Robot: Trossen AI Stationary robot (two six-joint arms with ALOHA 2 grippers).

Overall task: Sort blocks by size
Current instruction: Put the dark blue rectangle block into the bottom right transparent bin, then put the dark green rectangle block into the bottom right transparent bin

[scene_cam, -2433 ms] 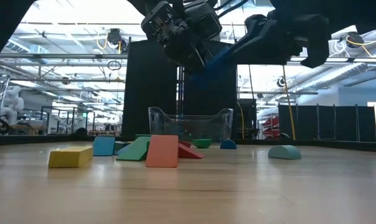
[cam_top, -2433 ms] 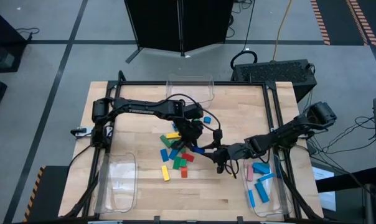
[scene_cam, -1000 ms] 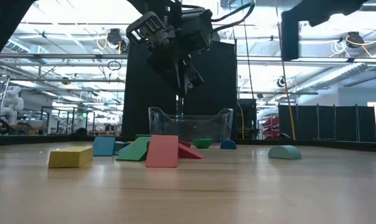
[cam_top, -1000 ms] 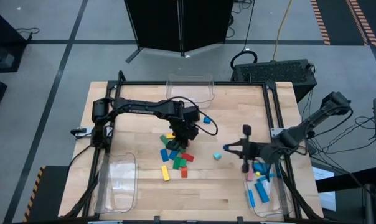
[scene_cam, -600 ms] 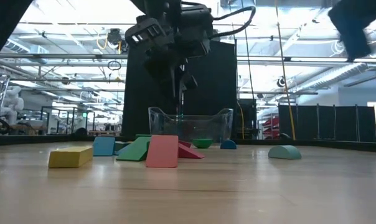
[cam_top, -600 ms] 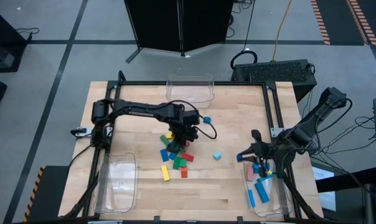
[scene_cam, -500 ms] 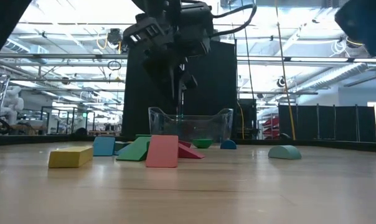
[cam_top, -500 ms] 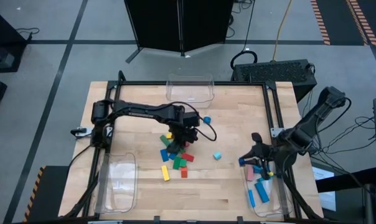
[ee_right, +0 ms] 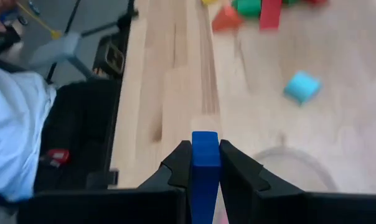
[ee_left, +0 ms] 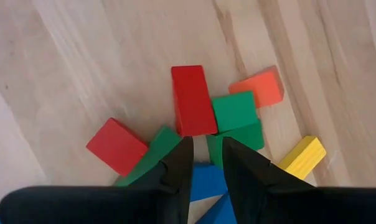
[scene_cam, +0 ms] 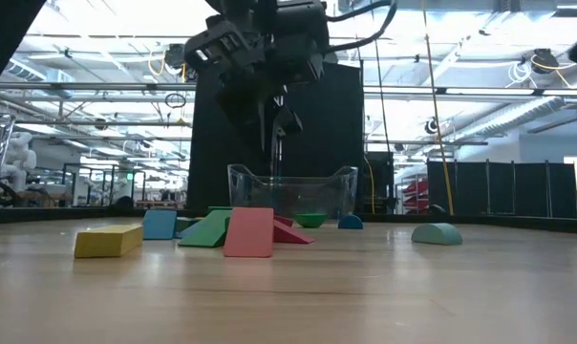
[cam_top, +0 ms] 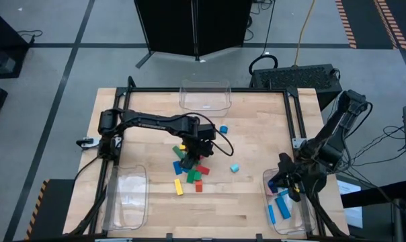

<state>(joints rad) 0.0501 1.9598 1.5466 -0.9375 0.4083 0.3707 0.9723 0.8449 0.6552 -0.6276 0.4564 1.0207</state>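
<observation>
The blocks lie in a loose pile (cam_top: 189, 171) at mid table: red (ee_left: 191, 99), green (ee_left: 235, 112), orange (ee_left: 259, 87) and yellow (ee_left: 303, 157) ones. A cyan block (cam_top: 234, 168) and a blue one (cam_top: 222, 129) lie apart. My left gripper (cam_top: 189, 154) hangs over the pile, pointing down, fingers a narrow gap apart (ee_left: 203, 158) with nothing between them. My right gripper (cam_top: 283, 183) is over the right bin (cam_top: 296, 225), shut on a blue block (ee_right: 205, 155). My right gripper pinches the blue block by its two opposite side faces (ee_right: 205, 168) between the two fingers. The block lies along the fingers, and its free end (ee_right: 205, 137) sticks out past the fingertips. The fingers slant down. The block is lifted clear, above the table's near right part.
The right bin holds blue and pink blocks (cam_top: 283, 208). A clear bin (cam_top: 126, 198) stands at the near left and another (cam_top: 204, 95) at the far edge. A black frame (cam_top: 298, 121) runs along the table's sides. Light-blue cloth (ee_right: 14, 130) shows beyond the table's edge.
My right gripper has swung toward the table's near right corner with the blue block, rolling as it went, and now stands over the right bin. My left gripper has sunk a little over the pile. The blocks on the table have stayed put.
</observation>
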